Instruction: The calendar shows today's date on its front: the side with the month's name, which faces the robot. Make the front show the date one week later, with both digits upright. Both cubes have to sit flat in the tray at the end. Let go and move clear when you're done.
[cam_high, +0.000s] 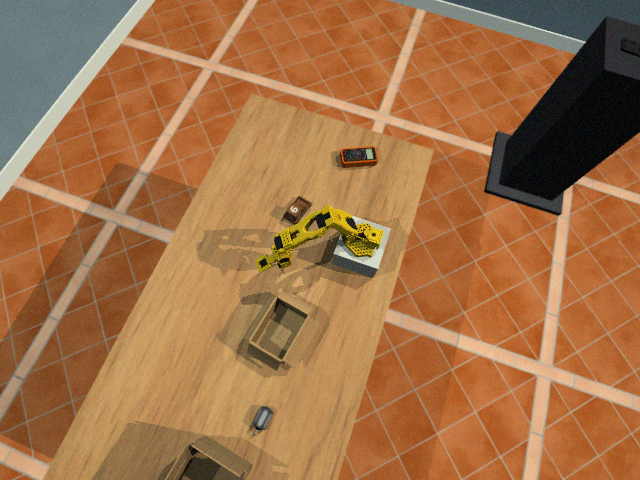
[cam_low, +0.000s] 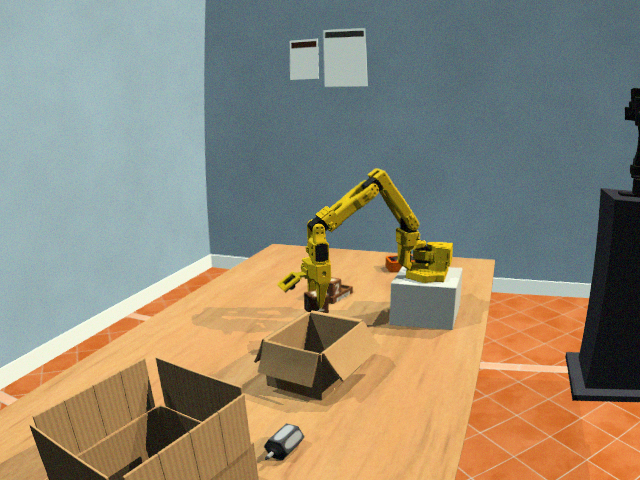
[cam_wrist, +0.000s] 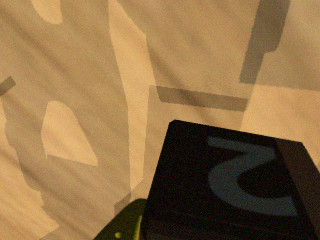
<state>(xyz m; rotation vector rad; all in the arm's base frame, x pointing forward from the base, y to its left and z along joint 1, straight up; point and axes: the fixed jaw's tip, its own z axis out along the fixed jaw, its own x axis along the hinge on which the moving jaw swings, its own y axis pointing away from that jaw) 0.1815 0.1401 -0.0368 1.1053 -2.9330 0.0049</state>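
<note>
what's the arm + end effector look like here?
Yellow boxy links with perforated panels and black inserts at the joints, mounted on a pale grey block. The end effector is yellow too, two fingers holding a dark cube. No cables or markings visible.

From the wrist view the dark cube (cam_wrist: 235, 185) bearing a 2 runs off the bottom and right edges, and only a sliver of one yellow finger (cam_wrist: 122, 227) peeks out beside it. In the exterior view, behind the gripper (cam_low: 318, 302), the calendar tray (cam_low: 341, 290) sits partly covered, its front unreadable.
</note>
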